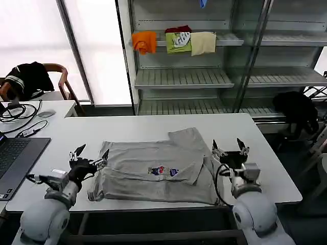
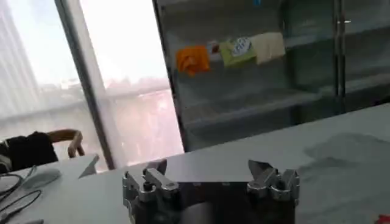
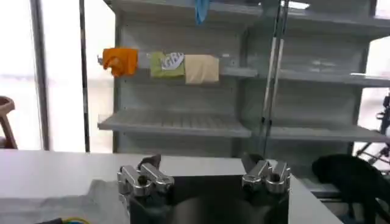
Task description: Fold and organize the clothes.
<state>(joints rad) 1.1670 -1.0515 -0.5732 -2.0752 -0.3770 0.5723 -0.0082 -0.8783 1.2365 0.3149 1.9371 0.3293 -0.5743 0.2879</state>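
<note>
The table is seen mid-frame, the grey shirt half-folded lower centre. Left gripper and right gripper are held wide open, empty, beside it. Layers could get bunched if only one is pinched.

A light grey short-sleeved shirt lies flat on the white surface, partly folded, its small multicoloured chest print facing up. It stretches between the two sets of fingers: the left fingers at one edge, the right fingers just beside the other.
</note>
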